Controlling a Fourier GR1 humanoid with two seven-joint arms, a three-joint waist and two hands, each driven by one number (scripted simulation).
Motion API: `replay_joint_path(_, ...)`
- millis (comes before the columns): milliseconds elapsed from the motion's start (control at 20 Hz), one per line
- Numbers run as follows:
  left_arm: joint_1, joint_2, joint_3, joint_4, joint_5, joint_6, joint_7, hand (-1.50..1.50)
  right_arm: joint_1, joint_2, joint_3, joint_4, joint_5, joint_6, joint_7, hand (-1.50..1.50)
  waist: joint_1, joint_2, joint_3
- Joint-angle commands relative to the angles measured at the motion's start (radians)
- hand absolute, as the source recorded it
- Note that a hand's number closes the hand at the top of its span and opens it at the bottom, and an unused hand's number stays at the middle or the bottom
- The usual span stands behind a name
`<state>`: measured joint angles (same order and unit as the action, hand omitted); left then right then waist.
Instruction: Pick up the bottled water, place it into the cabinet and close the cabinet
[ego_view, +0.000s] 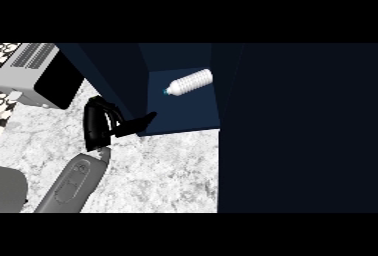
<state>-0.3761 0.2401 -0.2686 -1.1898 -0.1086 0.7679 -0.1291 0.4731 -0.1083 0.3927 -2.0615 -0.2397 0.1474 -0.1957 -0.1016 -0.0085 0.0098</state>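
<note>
Head view, one item: bottled water (189, 82), lying on its side on the cabinet (184, 117) floor, cap toward the left robot hand (100, 122), which is released with fingers straight at the cabinet's edge; judged light, stiff, ribbed, likely to roll, best held mid-body.

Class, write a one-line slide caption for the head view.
Bottled water lies inside the open cabinet; left hand at its door.

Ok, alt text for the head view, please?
A white water bottle lies on its side inside an open dark blue cabinet. The robot's left hand is at the cabinet's left door, above a speckled counter.
</note>
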Motion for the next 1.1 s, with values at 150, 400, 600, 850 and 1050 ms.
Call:
replay_joint_path(150,-0.235,-0.040,0.041,0.228,0.009,-0.036,0.107,-1.50,-0.013,0.018,0.022,0.008,0.014,-0.008,-0.006,-1.50,-0.039,0.043,-0.012)
replay_joint_path(400,-0.238,-0.043,0.050,0.175,0.065,-0.093,0.053,-1.50,0.000,0.007,0.028,-0.001,0.012,0.001,-0.006,-1.50,-0.033,0.039,-0.013)
replay_joint_path(600,-0.214,-0.062,0.082,0.094,0.165,-0.157,-0.021,-1.50,0.007,-0.004,0.005,0.000,0.025,-0.007,-0.016,-1.50,-0.020,0.033,-0.015)
replay_joint_path(850,-0.184,-0.114,0.092,0.080,0.260,-0.253,-0.144,-1.50,0.023,0.012,0.023,-0.028,0.035,-0.030,-0.009,-1.50,0.014,0.024,-0.014)
replay_joint_path(1050,-0.202,-0.119,0.117,0.104,0.310,-0.341,-0.219,-1.50,0.018,-0.001,-0.022,-0.020,0.015,-0.028,-0.016,-1.50,0.035,0.022,-0.013)
